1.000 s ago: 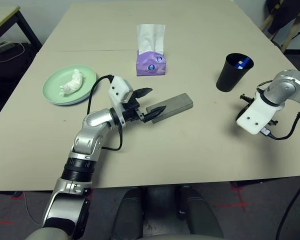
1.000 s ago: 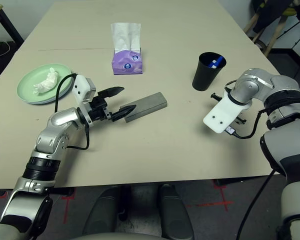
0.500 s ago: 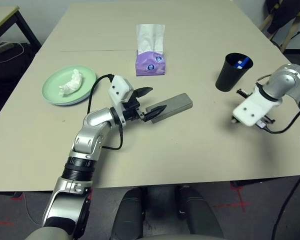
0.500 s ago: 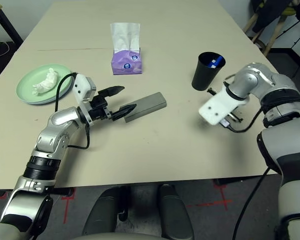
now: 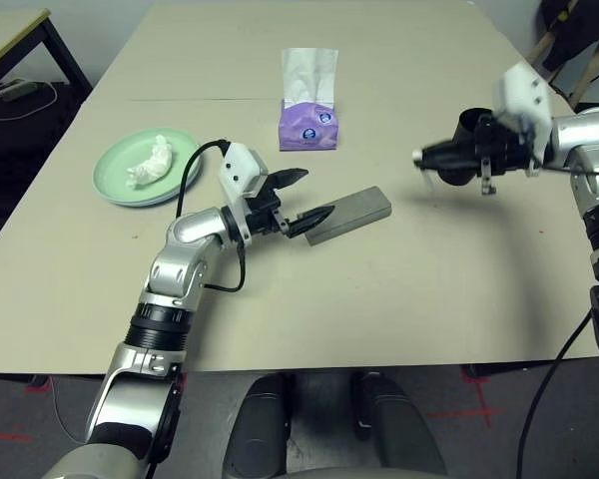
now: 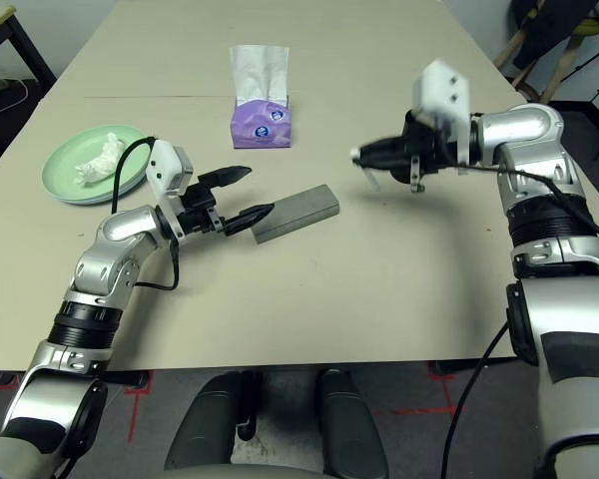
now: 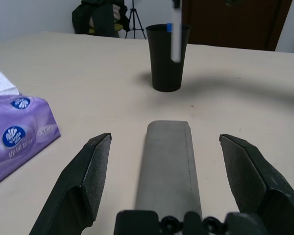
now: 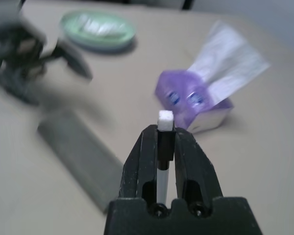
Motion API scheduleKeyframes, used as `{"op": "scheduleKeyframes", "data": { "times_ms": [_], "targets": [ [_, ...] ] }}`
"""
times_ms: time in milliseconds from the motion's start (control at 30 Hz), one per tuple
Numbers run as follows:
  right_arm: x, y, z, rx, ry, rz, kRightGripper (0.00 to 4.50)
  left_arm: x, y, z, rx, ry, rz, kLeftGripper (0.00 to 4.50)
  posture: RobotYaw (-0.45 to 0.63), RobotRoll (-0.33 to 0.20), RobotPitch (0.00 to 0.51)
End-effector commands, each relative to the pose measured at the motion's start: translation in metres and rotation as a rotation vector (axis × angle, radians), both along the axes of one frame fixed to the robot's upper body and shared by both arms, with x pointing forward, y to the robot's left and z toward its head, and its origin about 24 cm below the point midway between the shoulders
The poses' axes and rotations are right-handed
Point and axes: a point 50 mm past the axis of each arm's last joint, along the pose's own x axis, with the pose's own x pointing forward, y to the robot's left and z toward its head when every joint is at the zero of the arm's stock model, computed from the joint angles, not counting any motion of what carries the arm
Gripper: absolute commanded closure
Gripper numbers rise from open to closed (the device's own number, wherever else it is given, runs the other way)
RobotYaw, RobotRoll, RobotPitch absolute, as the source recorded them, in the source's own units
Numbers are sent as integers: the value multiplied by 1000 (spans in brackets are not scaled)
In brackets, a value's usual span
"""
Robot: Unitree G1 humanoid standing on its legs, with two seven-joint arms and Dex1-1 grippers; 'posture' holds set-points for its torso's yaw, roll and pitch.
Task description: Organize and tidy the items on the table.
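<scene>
Right gripper [image 8: 165, 128] clamps a white marker [image 8: 163, 188] above the table [image 5: 309, 309]!
Left gripper [image 7: 165, 183] gapes around the grey glasses case [image 7: 168, 169]; black cup [image 7: 167, 63] stands beyond.

From the head we look forward and down over both forearms, two eyes sharing the table [image 5: 280, 309]; each wrist looks closely along its end effector, both catching the grey case [image 7: 169, 166].
</scene>
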Motion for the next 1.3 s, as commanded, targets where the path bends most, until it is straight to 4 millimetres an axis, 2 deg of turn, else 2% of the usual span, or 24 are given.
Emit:
{"op": "scheduleKeyframes", "data": {
  "times_ms": [33,133,233,333,467,800,1033,1300],
  "targets": [
    [-3,-14,3,224,2,-128,4172,1,-1,-4,19,13,-18,0,41,0,113],
    [-6,-22,-6,365,10,-237,4172,2,0,-4,30,12,-22,0,33,0,113],
    [-6,-27,-5,522,-19,-365,4172,2,1,-7,38,19,-25,0,19,0,116],
    [-6,-30,-4,576,-35,-466,4172,3,1,-9,40,24,-23,0,11,0,117],
    [-5,-29,-10,563,-50,-579,4172,4,1,-10,36,30,-15,0,11,0,117],
    [2,-17,-22,514,-21,-734,4172,4,2,-12,36,33,-13,0,5,0,118],
    [8,-10,-23,446,22,-747,4172,3,3,-11,34,32,-10,0,12,0,117],
    [10,-7,-19,425,27,-756,1241,3,5,-11,29,30,0,0,18,0,114]
  ]
}}
